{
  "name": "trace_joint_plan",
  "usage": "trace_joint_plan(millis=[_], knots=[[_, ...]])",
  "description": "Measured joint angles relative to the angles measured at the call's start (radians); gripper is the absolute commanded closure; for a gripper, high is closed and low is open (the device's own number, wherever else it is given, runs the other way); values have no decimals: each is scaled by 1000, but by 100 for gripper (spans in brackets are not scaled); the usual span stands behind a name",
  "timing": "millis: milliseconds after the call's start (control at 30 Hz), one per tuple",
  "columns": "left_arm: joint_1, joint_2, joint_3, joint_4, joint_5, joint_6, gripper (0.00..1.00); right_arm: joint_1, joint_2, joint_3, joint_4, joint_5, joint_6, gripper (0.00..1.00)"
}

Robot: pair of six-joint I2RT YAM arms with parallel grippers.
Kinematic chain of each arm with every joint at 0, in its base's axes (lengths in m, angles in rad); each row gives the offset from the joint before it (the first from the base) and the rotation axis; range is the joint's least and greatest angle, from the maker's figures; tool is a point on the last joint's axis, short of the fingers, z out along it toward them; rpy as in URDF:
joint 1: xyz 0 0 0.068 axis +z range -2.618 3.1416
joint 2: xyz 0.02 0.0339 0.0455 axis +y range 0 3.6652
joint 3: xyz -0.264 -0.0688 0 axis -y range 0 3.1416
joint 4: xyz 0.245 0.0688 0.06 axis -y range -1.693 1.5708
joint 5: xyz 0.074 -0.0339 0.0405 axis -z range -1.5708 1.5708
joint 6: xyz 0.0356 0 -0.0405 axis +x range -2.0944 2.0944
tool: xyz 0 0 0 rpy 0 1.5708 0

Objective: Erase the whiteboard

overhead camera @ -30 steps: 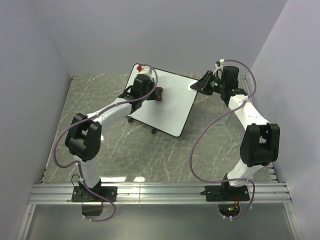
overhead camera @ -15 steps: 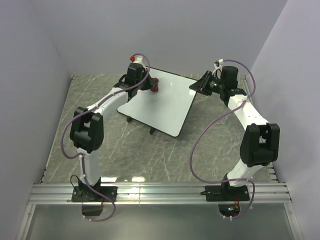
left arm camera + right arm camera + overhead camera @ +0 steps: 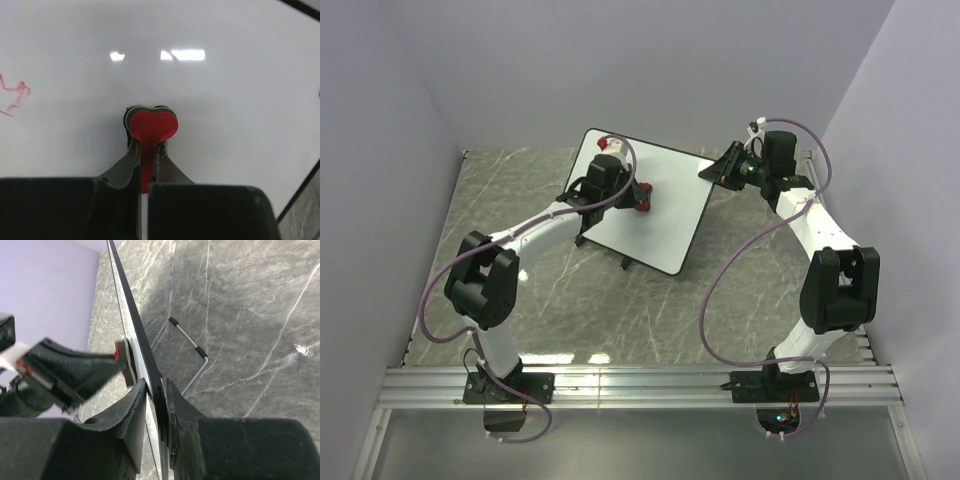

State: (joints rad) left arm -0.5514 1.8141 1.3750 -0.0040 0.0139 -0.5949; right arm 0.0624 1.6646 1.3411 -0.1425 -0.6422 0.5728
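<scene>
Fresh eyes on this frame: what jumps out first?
The big whiteboard sits angled mid-table, and the left gripper holds a red eraser against its face. The right gripper is clamped on the board's edge near the far right corner. A red scribble, not yet wiped, shows at the left of the left wrist view.

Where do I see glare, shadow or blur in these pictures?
Left wrist view: lamp glare near the top of the whiteboard, soft shadow around the eraser. Right wrist view: the left gripper looks blurred, and a small glare spot lies on the table. Top view: sharp, with glare patches on the table at left.
</scene>
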Motion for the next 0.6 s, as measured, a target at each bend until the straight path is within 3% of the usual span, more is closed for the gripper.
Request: trace_joint_plan(millis=[133,433,600], knots=[[0,-18,-27,1,26,-2,100,1,0,0,0,-5,-8,100],[227,43,-40,0,102,-1,100,4,1,0,3,-6,-9,100],[257,60,-37,11,103,-2,100,7,1,0,3,-6,-5,100]])
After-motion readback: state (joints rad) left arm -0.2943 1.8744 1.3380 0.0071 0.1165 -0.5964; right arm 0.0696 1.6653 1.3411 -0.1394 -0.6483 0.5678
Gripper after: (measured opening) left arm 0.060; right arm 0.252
